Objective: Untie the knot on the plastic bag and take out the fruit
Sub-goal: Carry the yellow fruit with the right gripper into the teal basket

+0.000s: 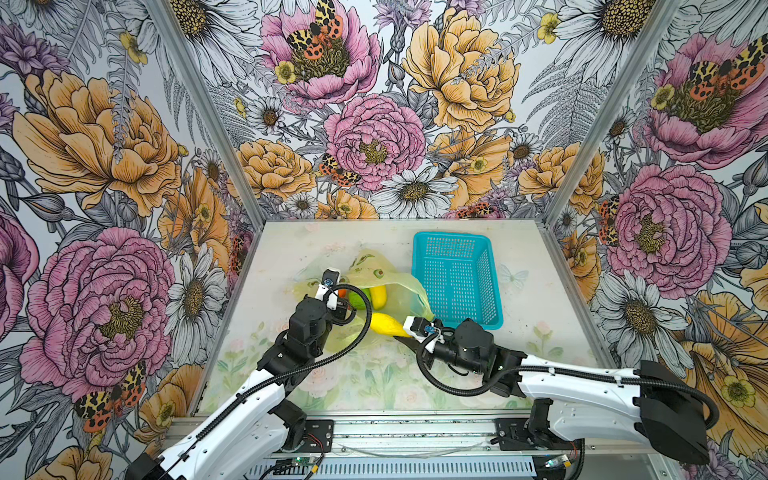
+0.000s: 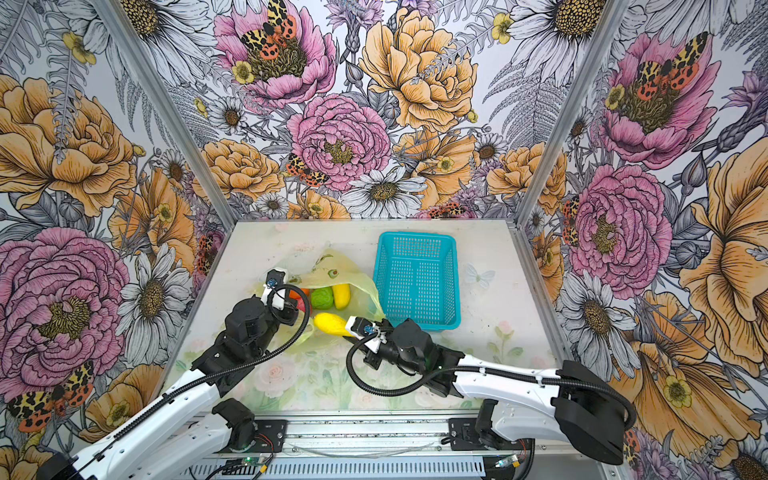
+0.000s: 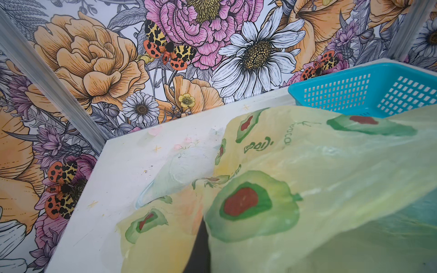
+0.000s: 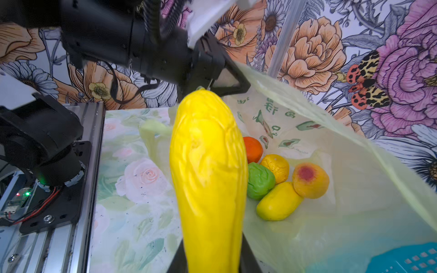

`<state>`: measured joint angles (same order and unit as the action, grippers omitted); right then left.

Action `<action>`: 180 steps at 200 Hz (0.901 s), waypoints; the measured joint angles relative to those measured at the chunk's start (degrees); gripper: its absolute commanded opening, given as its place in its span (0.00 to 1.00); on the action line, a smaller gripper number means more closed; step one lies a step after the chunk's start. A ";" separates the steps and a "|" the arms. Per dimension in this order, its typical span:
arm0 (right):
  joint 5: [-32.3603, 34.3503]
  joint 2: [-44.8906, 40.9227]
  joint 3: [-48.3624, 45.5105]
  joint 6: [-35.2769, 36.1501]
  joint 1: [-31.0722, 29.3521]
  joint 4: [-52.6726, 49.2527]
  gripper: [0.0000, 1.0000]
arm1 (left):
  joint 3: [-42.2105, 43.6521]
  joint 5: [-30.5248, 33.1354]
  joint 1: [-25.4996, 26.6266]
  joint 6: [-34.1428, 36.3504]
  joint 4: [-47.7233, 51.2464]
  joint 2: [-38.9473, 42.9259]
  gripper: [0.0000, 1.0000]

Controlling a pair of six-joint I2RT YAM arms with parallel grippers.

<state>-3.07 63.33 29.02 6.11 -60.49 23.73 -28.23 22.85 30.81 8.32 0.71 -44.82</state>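
Note:
The yellow-green plastic bag (image 1: 401,286) (image 2: 365,286) lies on the table with its mouth open; the knot is out of view. My left gripper (image 3: 203,250) (image 4: 224,78) is shut on the bag's upper film (image 3: 331,177) and holds it lifted. My right gripper (image 4: 211,257) (image 1: 402,334) is shut on a long ridged yellow fruit (image 4: 208,165) (image 1: 386,324) (image 2: 330,323) at the bag's mouth. Inside the bag (image 4: 343,141) lie an orange (image 4: 253,149), a lumpy yellow fruit (image 4: 275,167), a green fruit (image 4: 260,180), a yellow-green mango (image 4: 279,202) and a peach-coloured fruit (image 4: 311,179).
A teal perforated basket (image 1: 451,237) (image 2: 415,237) (image 3: 331,81) stands right of the bag, holding nothing, its near corner (image 4: 406,260) close to my right wrist. Flowered walls close in the back and both sides. The arms' rail runs along the front edge.

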 measured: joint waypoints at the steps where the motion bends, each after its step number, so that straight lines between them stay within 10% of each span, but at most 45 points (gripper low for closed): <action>1: 0.00 -0.31 -0.13 0.00 0.00 0.02 0.00 | 0.07 0.00 -0.04 -0.04 -0.04 -0.07 0.00; 77: 1.40 -23.10 -6.58 -0.39 0.42 2.60 0.00 | -0.96 -3.96 -2.36 -4.66 2.51 -3.50 0.00; 180: 18.93 -26.34 -6.27 -5.35 6.34 0.31 0.00 | -10.19 -13.07 -2.12 -22.97 15.65 0.98 0.00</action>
<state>15.86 36.99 22.74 0.75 -54.15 24.03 -38.41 9.78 28.69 -14.66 16.36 -43.83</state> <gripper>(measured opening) 0.225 0.045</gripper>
